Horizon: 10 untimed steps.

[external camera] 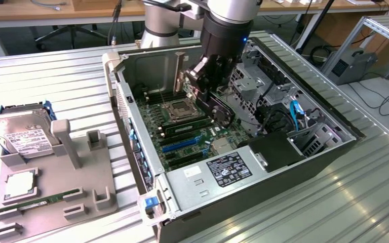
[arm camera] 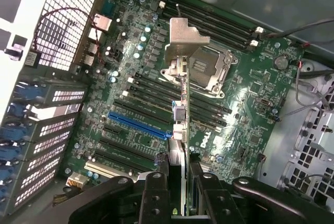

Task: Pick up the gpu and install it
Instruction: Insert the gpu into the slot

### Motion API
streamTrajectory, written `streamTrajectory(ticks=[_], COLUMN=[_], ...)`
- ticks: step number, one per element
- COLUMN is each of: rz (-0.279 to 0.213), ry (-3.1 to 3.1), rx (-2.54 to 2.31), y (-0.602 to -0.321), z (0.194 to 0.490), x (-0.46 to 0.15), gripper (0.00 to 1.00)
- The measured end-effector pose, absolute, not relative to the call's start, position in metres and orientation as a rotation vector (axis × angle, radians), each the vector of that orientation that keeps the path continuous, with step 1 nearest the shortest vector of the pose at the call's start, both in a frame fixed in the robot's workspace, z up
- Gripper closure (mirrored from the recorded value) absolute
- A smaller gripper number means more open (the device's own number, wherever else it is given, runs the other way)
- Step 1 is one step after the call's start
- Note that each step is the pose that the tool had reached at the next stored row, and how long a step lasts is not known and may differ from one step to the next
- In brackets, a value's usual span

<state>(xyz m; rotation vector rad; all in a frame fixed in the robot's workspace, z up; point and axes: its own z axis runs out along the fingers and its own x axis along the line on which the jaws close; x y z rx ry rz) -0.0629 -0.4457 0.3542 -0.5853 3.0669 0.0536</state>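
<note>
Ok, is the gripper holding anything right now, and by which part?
Yes. The gripper holds the gpu edge-on above the motherboard, with its fingers clamped on the card's two flat faces at its upper edge.

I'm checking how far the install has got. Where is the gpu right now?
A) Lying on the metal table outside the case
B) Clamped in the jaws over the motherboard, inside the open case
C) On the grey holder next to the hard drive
B: the gpu shows edge-on, clamped between the jaws, over the motherboard inside the open case.
</note>
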Motion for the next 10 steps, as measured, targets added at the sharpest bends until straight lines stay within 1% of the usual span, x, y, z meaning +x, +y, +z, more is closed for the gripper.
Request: streamTrajectory(ticks=[10], rz=[0.054], ry=[3.058], rx=[-0.634], y=[-0.4457], z=[0.3540], x=[-0.0629], gripper=[0.74])
